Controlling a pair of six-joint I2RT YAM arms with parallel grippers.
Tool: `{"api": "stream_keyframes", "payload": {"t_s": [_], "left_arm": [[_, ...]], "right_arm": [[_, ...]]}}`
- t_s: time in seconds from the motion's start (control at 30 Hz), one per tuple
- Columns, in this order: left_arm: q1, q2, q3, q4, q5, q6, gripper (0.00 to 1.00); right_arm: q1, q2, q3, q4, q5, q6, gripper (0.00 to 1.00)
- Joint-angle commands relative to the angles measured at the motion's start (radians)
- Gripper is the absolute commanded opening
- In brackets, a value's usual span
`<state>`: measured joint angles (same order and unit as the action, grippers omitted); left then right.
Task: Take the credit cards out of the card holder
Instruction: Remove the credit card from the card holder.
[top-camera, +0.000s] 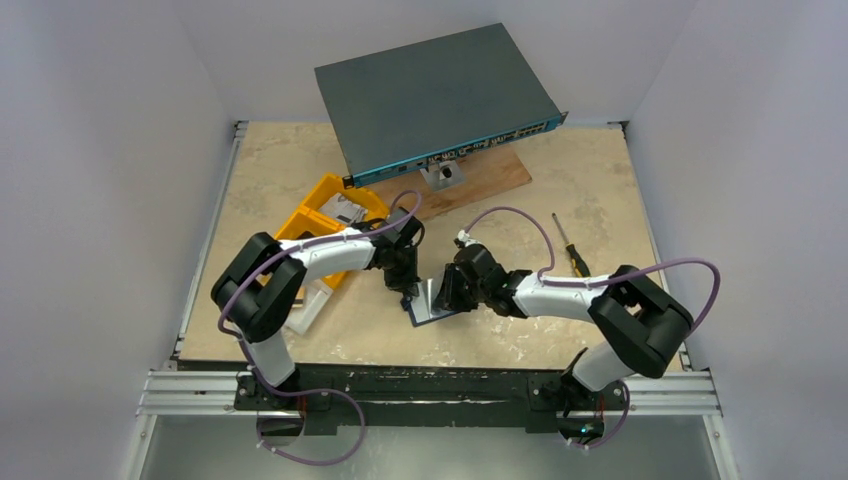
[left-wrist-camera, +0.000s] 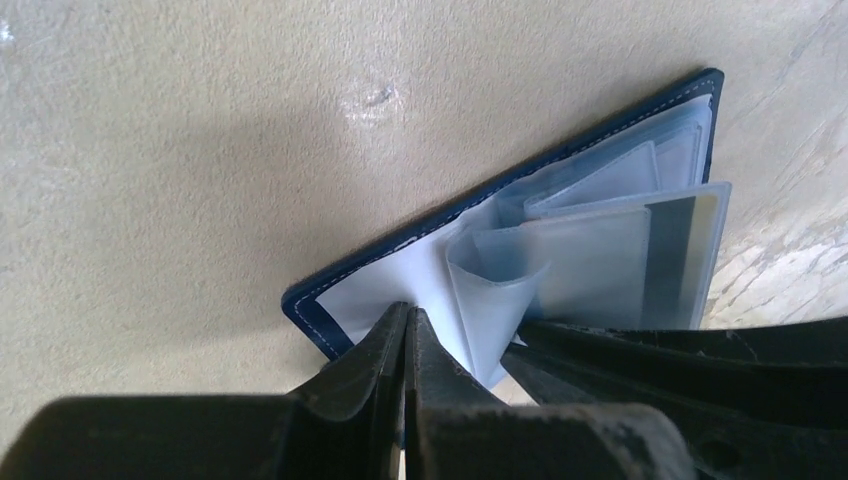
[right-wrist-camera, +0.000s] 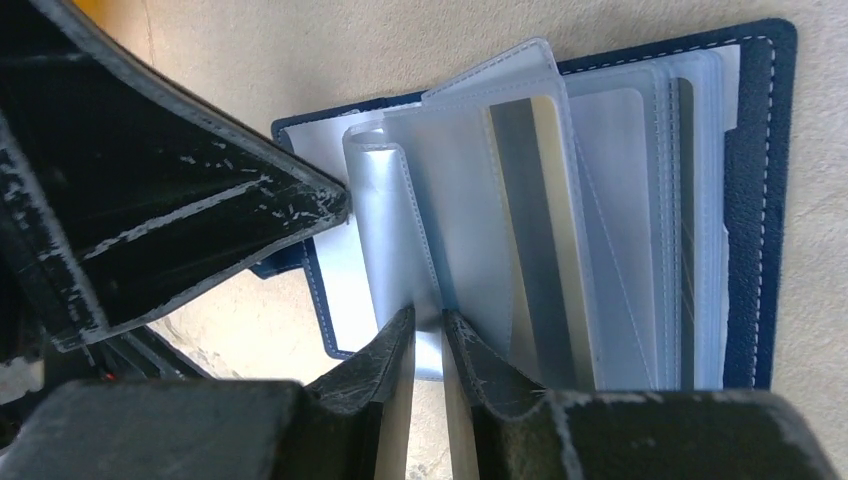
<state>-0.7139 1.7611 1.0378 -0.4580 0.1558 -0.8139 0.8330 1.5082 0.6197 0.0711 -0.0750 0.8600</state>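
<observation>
Navy card holder (right-wrist-camera: 770, 200) lying open on table (top-camera: 380, 340), left gripper (left-wrist-camera: 405, 322) fingers pressed together on its pale lining, right gripper (right-wrist-camera: 428, 322) pinching curled clear sleeve (right-wrist-camera: 395, 230) near its middle, striped card (right-wrist-camera: 535, 230) in next sleeve

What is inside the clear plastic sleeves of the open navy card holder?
One pale card with a dark stripe shows through a clear plastic sleeve. Sleeves stacked beneath hide any other cards.

No legible text, label, brand or number on the card holder (right-wrist-camera: 762, 200), sleeved card (right-wrist-camera: 548, 230), or grey rack unit (top-camera: 430, 90).
</observation>
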Motion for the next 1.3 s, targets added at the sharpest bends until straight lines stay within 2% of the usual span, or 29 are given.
{"api": "stream_keyframes", "payload": {"t_s": [0.0, 0.17, 0.27, 0.4, 0.6, 0.7, 0.97, 1.07, 1.27], "left_arm": [[-0.001, -0.094, 0.048, -0.04, -0.021, 0.056, 0.04], [-0.01, -0.142, 0.111, -0.064, 0.005, 0.096, 0.13], [-0.012, -0.104, 0.155, -0.048, 0.058, 0.094, 0.14], [-0.018, -0.036, 0.165, -0.022, 0.074, 0.08, 0.13], [-0.019, 0.044, 0.127, -0.039, 0.011, 0.078, 0.0], [-0.016, 0.049, 0.099, -0.059, -0.038, 0.079, 0.0], [-0.015, 0.05, 0.053, -0.069, -0.085, 0.087, 0.0], [-0.016, 0.046, 0.04, -0.053, -0.081, 0.088, 0.0], [-0.015, 0.046, 0.031, -0.035, -0.067, 0.093, 0.0]], "right_arm": [[0.003, 0.025, 0.006, 0.035, -0.019, 0.019, 0.18], [0.007, 0.039, 0.005, 0.054, -0.025, 0.024, 0.18], [0.011, 0.045, 0.007, 0.059, -0.019, 0.025, 0.19], [0.011, 0.054, 0.003, 0.062, -0.01, 0.028, 0.19], [0.011, 0.033, 0.006, 0.042, 0.006, 0.024, 0.19], [0.011, 0.002, 0.017, 0.015, 0.011, 0.014, 0.25], [-0.008, -0.183, 0.064, -0.138, 0.054, -0.014, 0.51], [-0.052, -0.223, 0.051, -0.167, 0.063, -0.039, 0.56], [-0.109, -0.211, 0.015, -0.146, 0.026, -0.068, 0.56]]}}
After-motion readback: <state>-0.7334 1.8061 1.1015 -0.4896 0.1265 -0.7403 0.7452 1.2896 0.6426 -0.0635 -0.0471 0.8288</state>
